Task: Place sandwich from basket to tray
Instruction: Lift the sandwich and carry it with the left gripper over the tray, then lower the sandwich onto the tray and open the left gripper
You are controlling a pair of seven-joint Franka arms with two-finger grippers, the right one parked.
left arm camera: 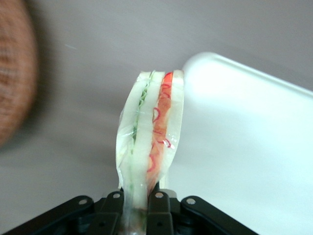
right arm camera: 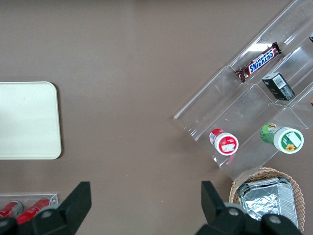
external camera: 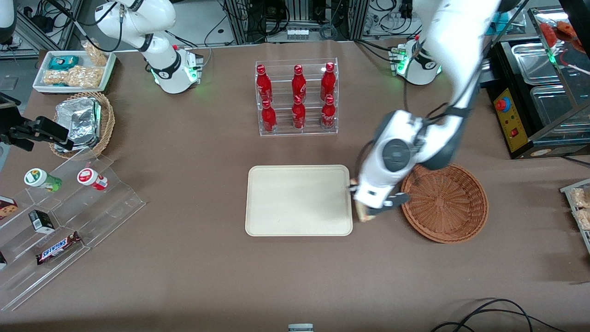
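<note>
My left gripper [external camera: 364, 210] hangs above the table between the cream-beige tray [external camera: 295, 221] and the reddish-brown wicker basket [external camera: 445, 203], close to the tray's edge. It is shut on the clear-wrapped sandwich [left arm camera: 149, 137], a pale bread wedge with green and red-orange layers. The black fingers [left arm camera: 159, 208] pinch its lower end. In the front view only a corner of the sandwich [external camera: 365, 216] shows below the wrist. The tray's rounded corner [left arm camera: 205, 63] lies beside the sandwich, and the basket's rim [left arm camera: 14, 78] shows on the other flank. The basket holds nothing.
A clear rack of red bottles [external camera: 297, 97] stands farther from the front camera than the tray. Toward the parked arm's end lie a clear stepped stand with snacks [external camera: 60, 221], a tan basket of foil packs [external camera: 83, 122] and a white tray with snack bags [external camera: 73, 70].
</note>
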